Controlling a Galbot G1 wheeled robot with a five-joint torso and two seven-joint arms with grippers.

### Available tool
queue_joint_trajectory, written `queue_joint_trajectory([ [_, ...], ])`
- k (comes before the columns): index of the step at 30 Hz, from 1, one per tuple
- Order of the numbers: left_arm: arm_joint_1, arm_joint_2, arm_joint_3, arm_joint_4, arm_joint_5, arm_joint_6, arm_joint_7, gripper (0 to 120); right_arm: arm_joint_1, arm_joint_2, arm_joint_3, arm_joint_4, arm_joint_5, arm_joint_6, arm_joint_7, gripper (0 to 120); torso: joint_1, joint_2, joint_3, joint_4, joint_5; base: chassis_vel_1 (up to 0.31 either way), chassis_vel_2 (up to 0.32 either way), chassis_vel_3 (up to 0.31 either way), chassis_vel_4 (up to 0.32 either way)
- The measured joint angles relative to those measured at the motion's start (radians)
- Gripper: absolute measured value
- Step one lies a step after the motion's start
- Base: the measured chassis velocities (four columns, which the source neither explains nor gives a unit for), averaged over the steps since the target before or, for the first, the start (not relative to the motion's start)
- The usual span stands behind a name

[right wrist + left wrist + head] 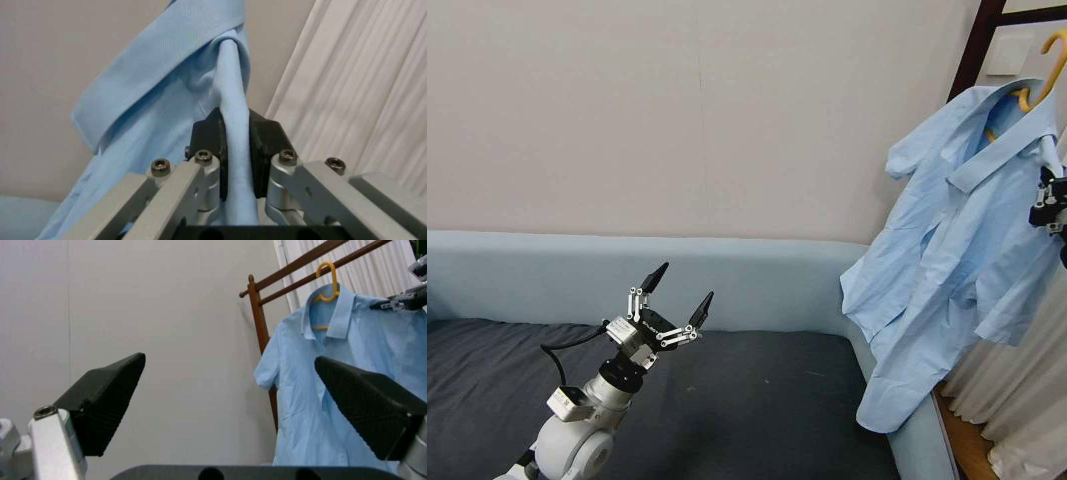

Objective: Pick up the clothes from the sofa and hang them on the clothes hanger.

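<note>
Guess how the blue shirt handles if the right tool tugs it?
Probably floppy: the shirt hangs in loose folds and bunches in the right tool. Likely light, thin cloth. A tug may slide it off the hanger. Left tool hovers open above the sofa.

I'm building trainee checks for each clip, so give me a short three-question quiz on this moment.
1. True or false: the shirt lies on the sofa.
2. Which pinches a fold of the shirt: A, the left gripper above the sofa, or B, the right gripper beside the shirt?
3. Fill in: the hanger is ____ in colour.
Key: 1 false, it hangs on the hanger; 2 B; 3 yellow.
</note>
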Motion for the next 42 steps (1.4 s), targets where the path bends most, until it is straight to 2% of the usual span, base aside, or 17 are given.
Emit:
queue_joint_trajectory([
  [9,-0.059,-0.008,0.042,0.042,-0.001,0.000,0.001,100,0.014,0.019,-0.016,-0.062,-0.227,0.029,-0.087,7,0.000,0.000,0.000,0.0002,0.0000,0.000,0.000,0.000,0.000],
  [20,-0.164,-0.002,0.096,0.131,-0.020,0.000,0.010,100,0.119,0.062,-0.060,-0.215,-0.262,0.040,-0.096,7,0.000,0.000,0.000,0.0004,0.0001,0.000,0.000,0.000,0.000],
  [24,-0.201,-0.003,0.116,0.163,-0.027,0.000,0.016,100,0.225,0.073,-0.138,-0.295,-0.281,0.050,-0.096,7,0.000,0.000,0.000,-0.0004,0.0000,0.000,0.000,0.000,0.000],
  [27,-0.231,-0.011,0.142,0.195,-0.032,0.000,0.016,100,0.346,0.092,-0.261,-0.388,-0.309,0.064,-0.097,7,0.000,0.000,0.000,0.0007,0.0001,0.000,0.000,0.000,0.000],
  [28,-0.231,-0.011,0.142,0.195,-0.032,0.000,0.016,100,0.346,0.092,-0.261,-0.388,-0.309,0.064,-0.097,7,0.000,0.000,0.000,0.0007,0.0001,0.000,0.000,0.000,0.000],
  [31,-0.252,-0.024,0.164,0.223,-0.033,-0.001,0.016,100,0.455,0.120,-0.379,-0.448,-0.333,0.066,-0.100,7,0.000,0.000,0.000,0.0005,-0.0001,0.000,0.000,0.000,0.000],
  [35,-0.259,-0.033,0.171,0.234,-0.032,-0.003,0.016,100,0.536,0.145,-0.441,-0.493,-0.347,0.066,-0.098,7,0.000,0.000,0.000,0.0003,-0.0003,0.000,0.000,0.000,0.000],
  [38,-0.262,-0.038,0.172,0.249,-0.032,-0.009,0.017,100,0.663,0.175,-0.529,-0.588,-0.383,0.074,-0.096,7,0.000,0.000,0.000,0.0003,-0.0002,0.000,0.000,0.000,0.000],
  [42,-0.264,-0.038,0.169,0.266,-0.032,-0.017,0.019,100,0.760,0.208,-0.599,-0.686,-0.424,0.094,-0.095,7,0.000,0.000,0.000,0.0002,-0.0003,0.000,0.000,0.000,0.000],
])
